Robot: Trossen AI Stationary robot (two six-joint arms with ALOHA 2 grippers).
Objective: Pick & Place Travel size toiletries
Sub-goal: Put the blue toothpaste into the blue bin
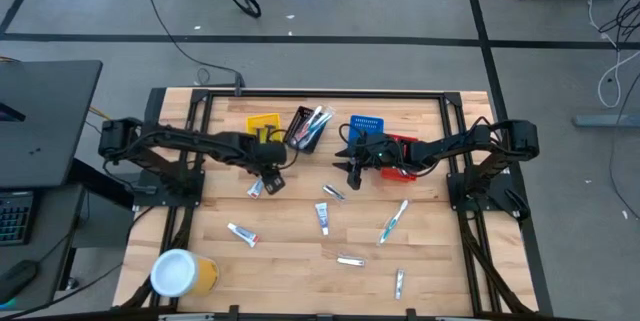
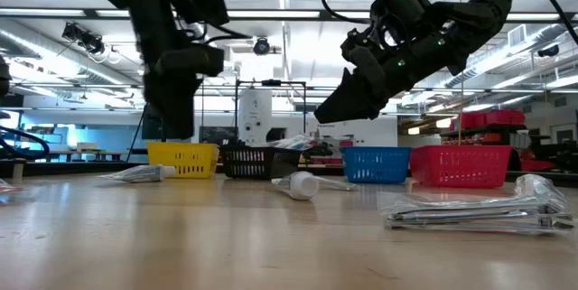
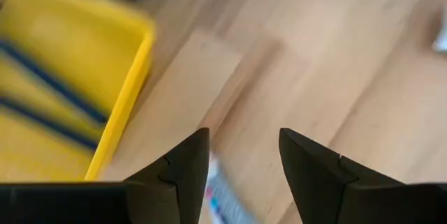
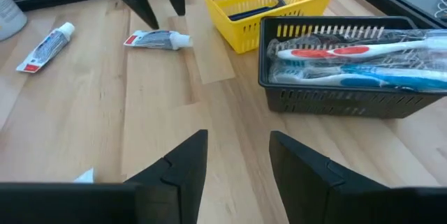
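Travel size toiletries lie scattered on the wooden table: white tubes [image 1: 242,234] [image 1: 322,218], a toothbrush [image 1: 392,221] and silvery sachets [image 1: 350,259]. My left gripper [image 1: 268,183] hangs open, pointing steeply down, just near-side of the yellow basket [image 3: 84,77]. A white tube [image 1: 255,189] lies flat under it, and its end [image 3: 218,197] shows between the fingers, untouched. My right gripper [image 1: 352,173] stands open above the table's middle, in front of the blue basket [image 1: 366,126], holding nothing [image 4: 237,135].
Yellow, black [image 4: 349,63], blue and red [image 1: 402,151] mesh baskets stand in a row at the far side; the black one holds toothbrushes [image 4: 363,53]. A big yellow cup with a white lid [image 1: 180,273] stands at the near left corner.
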